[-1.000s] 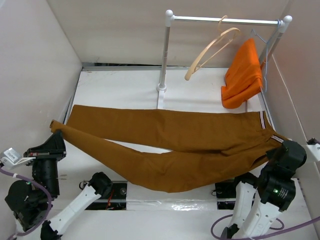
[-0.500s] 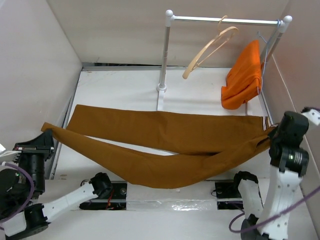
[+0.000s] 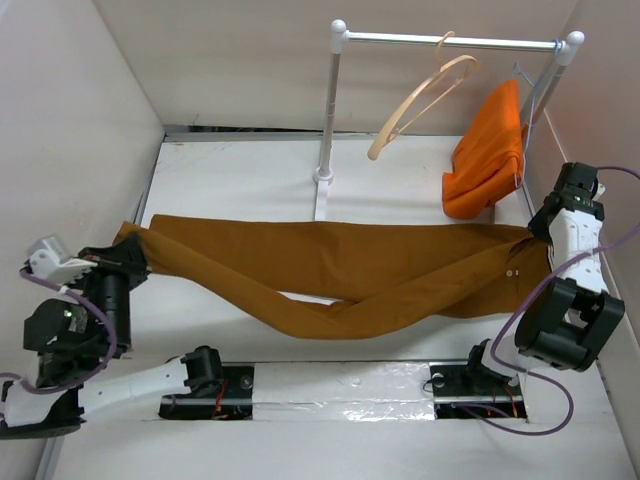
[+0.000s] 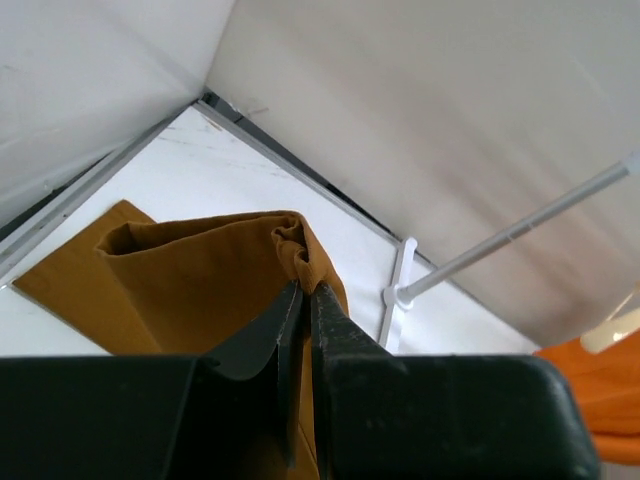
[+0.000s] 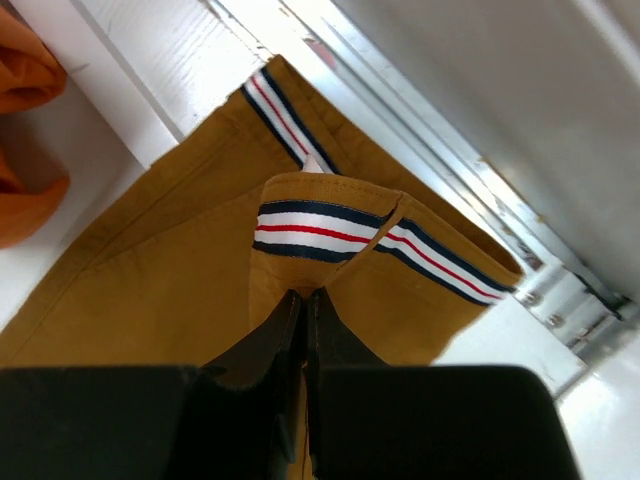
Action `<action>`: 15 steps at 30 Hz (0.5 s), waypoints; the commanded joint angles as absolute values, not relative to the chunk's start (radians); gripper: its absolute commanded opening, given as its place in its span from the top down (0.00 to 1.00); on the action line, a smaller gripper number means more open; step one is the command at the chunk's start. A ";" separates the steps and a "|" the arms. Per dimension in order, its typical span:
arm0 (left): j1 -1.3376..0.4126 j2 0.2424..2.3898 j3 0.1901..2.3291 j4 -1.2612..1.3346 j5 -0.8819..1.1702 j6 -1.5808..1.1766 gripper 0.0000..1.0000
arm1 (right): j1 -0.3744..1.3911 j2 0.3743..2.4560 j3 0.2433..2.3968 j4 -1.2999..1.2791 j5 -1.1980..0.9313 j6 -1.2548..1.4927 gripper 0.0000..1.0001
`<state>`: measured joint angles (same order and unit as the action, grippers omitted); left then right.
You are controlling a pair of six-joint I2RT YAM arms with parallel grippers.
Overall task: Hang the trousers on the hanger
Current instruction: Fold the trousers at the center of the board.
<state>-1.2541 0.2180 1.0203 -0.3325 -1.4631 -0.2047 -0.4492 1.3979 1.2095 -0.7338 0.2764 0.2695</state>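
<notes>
The rust-brown trousers (image 3: 340,265) lie stretched across the table, folded lengthwise, legs to the left and waistband to the right. My left gripper (image 3: 128,262) is shut on the cuff of one leg. My right gripper (image 3: 545,228) is shut on the fabric just below the white, red and navy striped waistband (image 5: 320,228). The pale wooden hanger (image 3: 420,100) hangs tilted by its thin hook from the rail (image 3: 450,41) at the back.
A bright orange garment (image 3: 487,155) hangs on a grey wire hanger at the rail's right end. The rail's white post (image 3: 330,110) stands on a base just behind the trousers. White walls close in on the left, back and right.
Both grippers have carried the trousers' ends away from me toward the rail. The sagging near fold has pulled up over the other leg. The right arm has swung far back.
</notes>
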 commanded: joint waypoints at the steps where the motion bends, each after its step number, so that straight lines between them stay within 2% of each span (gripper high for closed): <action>1: -1.287 0.280 0.950 -0.009 -1.661 0.020 1.00 | -0.454 1.422 1.263 -0.563 0.236 0.290 1.00; 4: -1.287 0.432 0.939 -0.003 -1.661 0.011 1.00 | -0.454 1.445 1.236 -0.517 0.222 0.313 1.00; 6: -1.287 0.544 0.962 -0.110 -1.632 -0.192 1.00 | -0.445 1.447 1.218 -0.503 0.218 0.331 1.00; 7: -1.287 0.573 0.939 -0.091 -1.615 -0.198 1.00 | -0.445 1.447 1.210 -0.496 0.213 0.339 1.00; 10: -1.261 0.721 0.852 0.244 -1.589 0.013 1.00 | -0.434 1.431 1.181 -0.480 0.190 0.359 1.00; 12: -0.916 0.839 0.865 0.207 -1.405 -0.097 1.00 | -0.410 1.416 1.164 -0.473 0.201 0.359 1.00; 13: -0.746 0.885 1.023 -0.271 -1.015 -0.343 1.00 | -0.397 1.408 1.154 -0.465 0.204 0.356 1.00; 14: -0.551 0.984 1.044 -0.313 -0.882 -0.556 1.00 | -0.397 1.401 1.137 -0.462 0.218 0.353 1.00; 15: -0.356 1.003 1.054 -0.325 -0.777 -0.566 1.00 | -0.387 1.381 1.128 -0.459 0.224 0.350 1.00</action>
<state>-0.7288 0.9451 0.9573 -0.1154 -1.1687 -0.2615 -0.4149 1.4406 1.1481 -0.5579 0.2104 0.3355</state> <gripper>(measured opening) 0.021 0.067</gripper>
